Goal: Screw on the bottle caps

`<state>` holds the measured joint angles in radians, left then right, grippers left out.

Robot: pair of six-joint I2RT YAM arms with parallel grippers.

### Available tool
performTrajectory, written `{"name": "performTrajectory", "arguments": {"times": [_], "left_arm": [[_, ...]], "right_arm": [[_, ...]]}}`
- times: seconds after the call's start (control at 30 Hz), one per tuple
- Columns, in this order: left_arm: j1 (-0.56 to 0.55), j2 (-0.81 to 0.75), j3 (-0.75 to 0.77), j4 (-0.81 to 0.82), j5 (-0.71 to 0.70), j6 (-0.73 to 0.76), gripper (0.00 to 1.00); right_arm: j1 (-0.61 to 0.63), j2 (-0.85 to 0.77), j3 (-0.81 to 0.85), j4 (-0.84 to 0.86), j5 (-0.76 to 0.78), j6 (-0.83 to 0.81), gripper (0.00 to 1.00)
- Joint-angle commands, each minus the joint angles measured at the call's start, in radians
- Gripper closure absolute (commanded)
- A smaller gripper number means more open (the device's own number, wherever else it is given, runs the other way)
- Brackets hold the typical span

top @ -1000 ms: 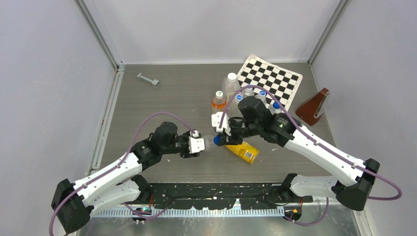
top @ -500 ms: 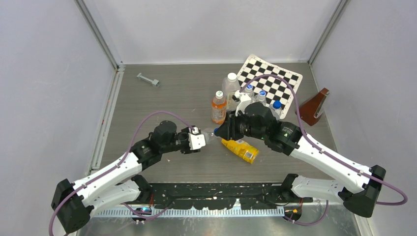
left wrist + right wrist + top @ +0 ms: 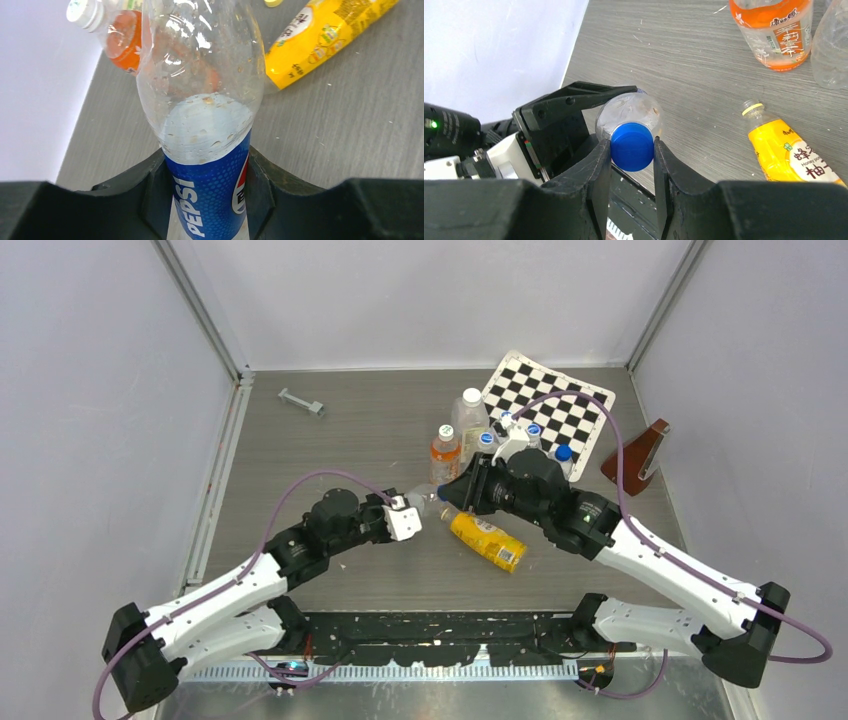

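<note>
My left gripper (image 3: 408,521) (image 3: 206,156) is shut on the clear Pepsi bottle (image 3: 200,100) at its blue label and holds it tilted off the table (image 3: 428,505). My right gripper (image 3: 451,502) (image 3: 631,145) is shut on the blue cap (image 3: 632,149), which sits at the bottle's mouth (image 3: 631,111). The yellow juice bottle (image 3: 487,540) (image 3: 796,155) lies on its side just right of them, with a yellow ring at its neck (image 3: 752,107). A small pale yellow round piece (image 3: 272,2) shows at the top edge of the left wrist view; I cannot tell whether it is the yellow cap.
An orange-drink bottle with a white cap (image 3: 445,455), a tall clear bottle (image 3: 470,415) and small clear bottles (image 3: 530,435) stand behind the grippers. A checkerboard (image 3: 560,400) lies at the back right, a brown wedge (image 3: 635,458) at the right, and a metal piece (image 3: 302,401) at the back left.
My right wrist has turned while holding the blue cap at the bottle's mouth. Both grippers and the bottle have shifted slightly toward the back. The juice bottle has not moved.
</note>
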<state>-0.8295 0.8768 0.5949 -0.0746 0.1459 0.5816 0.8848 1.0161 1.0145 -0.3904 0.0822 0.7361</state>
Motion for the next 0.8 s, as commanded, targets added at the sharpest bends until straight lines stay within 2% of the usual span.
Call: {"name": "performTrajectory", "arguments": {"times": [0.0, 0.17, 0.37, 0.53, 0.6, 0.77], "left_arm": [[-0.014, -0.027, -0.025, 0.038, -0.253, 0.051, 0.54], [-0.070, -0.029, -0.050, 0.068, -0.384, 0.135, 0.54], [-0.156, -0.028, -0.100, 0.210, -0.563, 0.287, 0.54], [-0.247, 0.000, -0.140, 0.398, -0.708, 0.556, 0.52], [-0.264, 0.000, -0.137, 0.443, -0.728, 0.626, 0.52], [-0.272, -0.001, -0.109, 0.446, -0.725, 0.652, 0.52]], "right_arm": [[-0.037, -0.019, 0.012, 0.087, 0.132, 0.125, 0.99], [-0.037, -0.003, -0.011, 0.132, 0.144, 0.166, 0.99], [-0.036, 0.019, -0.054, 0.201, 0.122, 0.253, 0.99], [-0.037, 0.054, -0.085, 0.286, 0.079, 0.331, 0.99], [-0.037, 0.066, -0.098, 0.328, 0.068, 0.359, 0.99], [-0.038, 0.111, -0.101, 0.417, 0.042, 0.408, 0.99]]}}
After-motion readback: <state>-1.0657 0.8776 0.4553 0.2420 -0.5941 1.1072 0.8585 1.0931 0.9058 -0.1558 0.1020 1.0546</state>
